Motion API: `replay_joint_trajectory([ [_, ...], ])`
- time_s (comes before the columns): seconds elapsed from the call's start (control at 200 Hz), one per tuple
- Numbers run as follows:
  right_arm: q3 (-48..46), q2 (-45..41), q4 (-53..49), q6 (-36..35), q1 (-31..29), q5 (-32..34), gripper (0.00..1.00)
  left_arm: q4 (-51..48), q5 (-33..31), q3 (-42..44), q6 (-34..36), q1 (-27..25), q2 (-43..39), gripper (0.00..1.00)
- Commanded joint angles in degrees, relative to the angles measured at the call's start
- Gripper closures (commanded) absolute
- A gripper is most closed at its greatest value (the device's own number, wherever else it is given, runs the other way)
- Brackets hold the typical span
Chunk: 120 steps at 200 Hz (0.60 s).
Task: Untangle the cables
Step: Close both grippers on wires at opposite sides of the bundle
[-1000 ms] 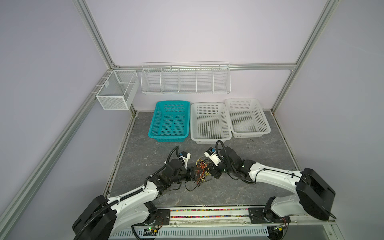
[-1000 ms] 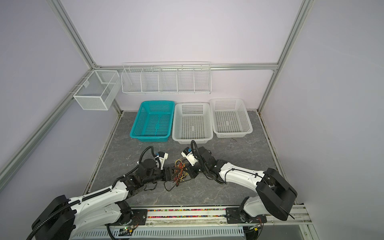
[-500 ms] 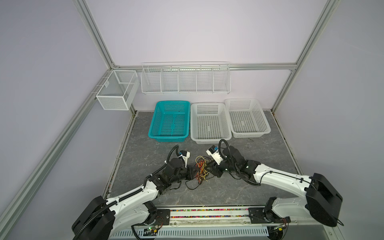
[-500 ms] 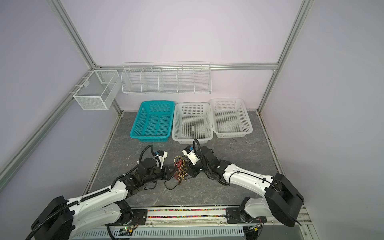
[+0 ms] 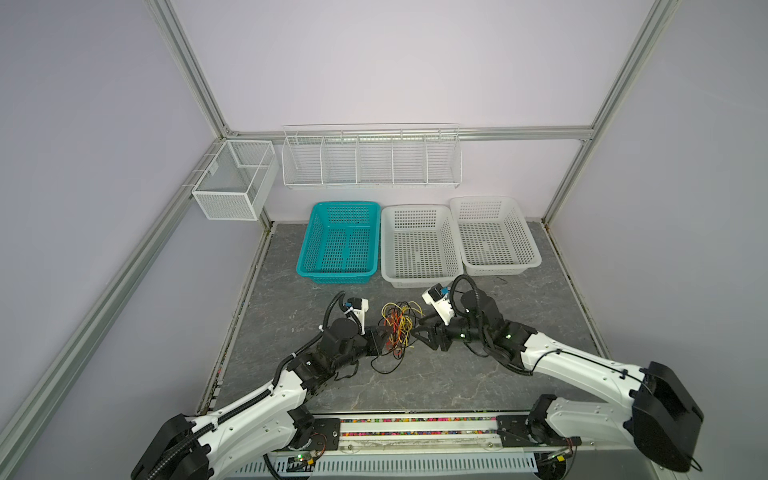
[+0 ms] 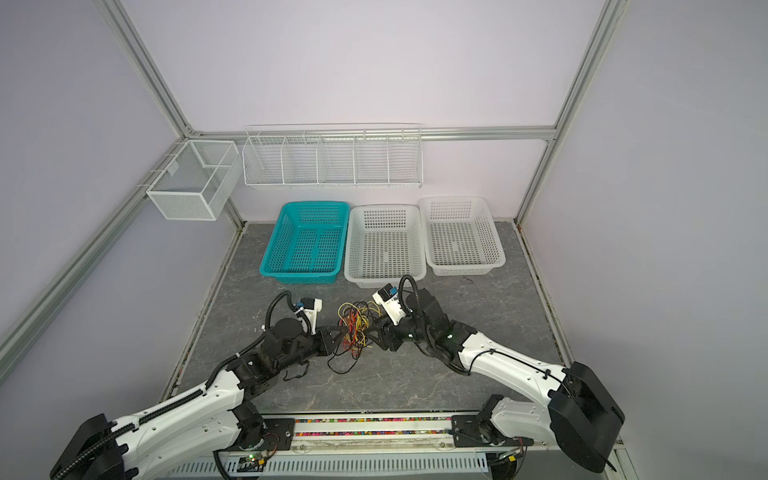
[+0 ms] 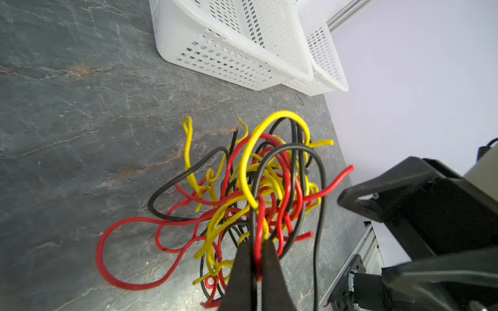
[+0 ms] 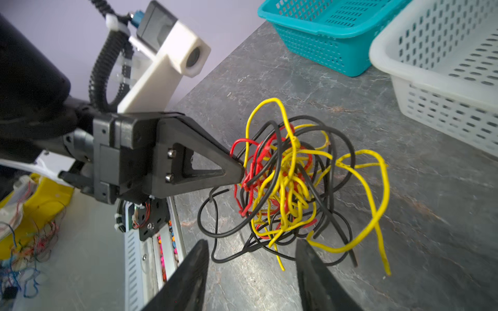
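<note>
Close the wide, empty right gripper on 1 yellow loop of the cables bunched on the table between it and the left gripper, itself pinched on red and black strands, then pull gently.

The cables sit at lower centre of the table.
In both top views the left gripper touches their left side and the right gripper stands just right of them. Behind, at mid-frame, the left basket, middle basket and right basket stand side by side. Above these a wire rack hangs on the back wall, with a mesh box to its left.
</note>
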State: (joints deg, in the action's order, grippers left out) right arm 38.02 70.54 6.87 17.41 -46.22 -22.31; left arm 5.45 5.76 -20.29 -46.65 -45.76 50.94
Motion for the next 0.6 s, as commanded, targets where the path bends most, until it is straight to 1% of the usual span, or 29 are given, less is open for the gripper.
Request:
replay_joint_trajectory([
  [0.0, 0.00, 2.43, 3.91, 2.49, 0.11, -4.94, 0.55, 2.53, -1.54, 0.34, -1.64, 0.07, -0.86, 1.00],
  [0.06, -0.12, 3.13, 4.84, 3.27, 0.16, -4.81, 0.60, 2.91, -1.67, 0.50, -1.91, 0.06, -0.52, 1.00],
  [0.32, 0.91, 9.21, 8.50, 7.14, 0.15, -4.30, 0.63, 7.29, -1.34, 1.49, -3.03, -0.30, 2.00, 1.00],
  [0.375, 1.17, 10.08, 9.01, 7.67, 0.10, -4.34, 0.68, 7.72, -1.23, 1.49, -3.10, -0.45, 2.48, 1.00],
  [0.45, 1.43, 10.88, 8.72, 7.90, 0.15, -3.36, 0.71, 8.44, -1.13, 1.57, -3.18, -0.65, 2.95, 1.00],
  [0.595, 2.11, 11.99, 7.45, 7.73, 0.16, -2.36, 0.84, 8.72, -1.38, 1.88, -3.23, -0.91, 3.25, 1.00],
])
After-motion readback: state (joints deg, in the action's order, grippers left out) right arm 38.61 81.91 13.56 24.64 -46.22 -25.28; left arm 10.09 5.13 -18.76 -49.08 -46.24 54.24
